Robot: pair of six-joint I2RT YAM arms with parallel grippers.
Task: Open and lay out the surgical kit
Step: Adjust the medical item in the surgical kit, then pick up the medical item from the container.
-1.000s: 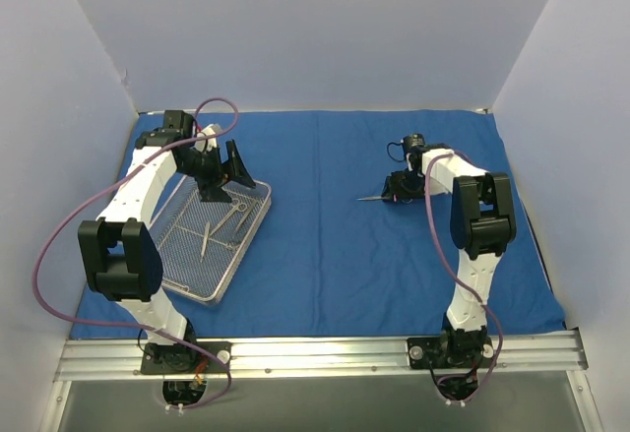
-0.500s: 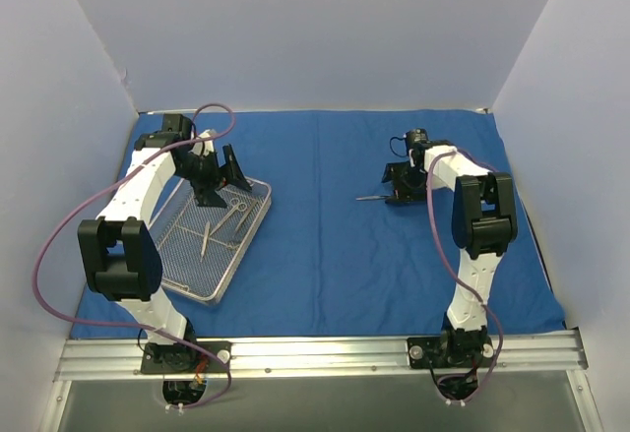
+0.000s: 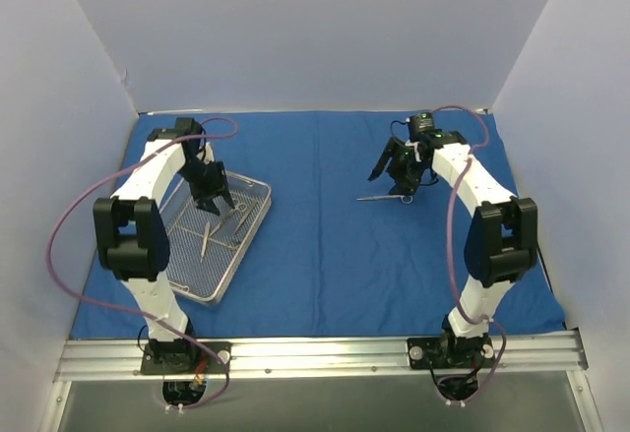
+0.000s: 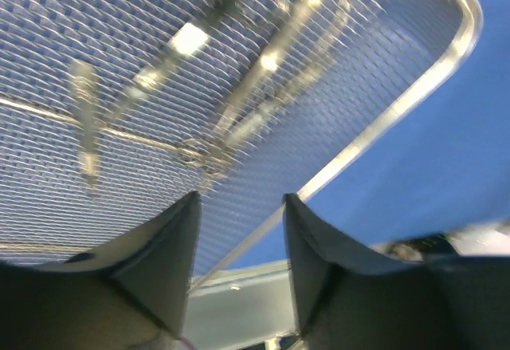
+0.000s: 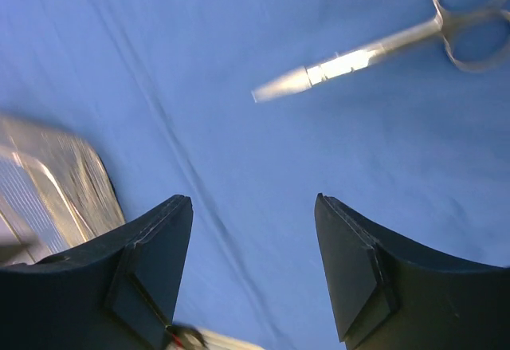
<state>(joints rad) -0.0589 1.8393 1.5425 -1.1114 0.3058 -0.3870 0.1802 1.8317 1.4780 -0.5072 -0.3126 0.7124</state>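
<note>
Reaches up from the near edge toward the far-left corner with the left gripper (image 3: 215,203) tipped downward, fingers (image 4: 171,242) parted by a narrow gap, and arches toward the far-right corner with the right gripper (image 3: 394,176) angled down, fingers (image 5: 155,262) spread wide, both gripping nothing.

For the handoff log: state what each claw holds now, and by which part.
Nothing. The right claw is open, the scissors lying free on the cloth; the left claw is open and empty above the tray.

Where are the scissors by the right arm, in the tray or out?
Out: the scissors lie flat on the blue cloth, far from the wire-mesh tray, free of the right gripper.
</note>
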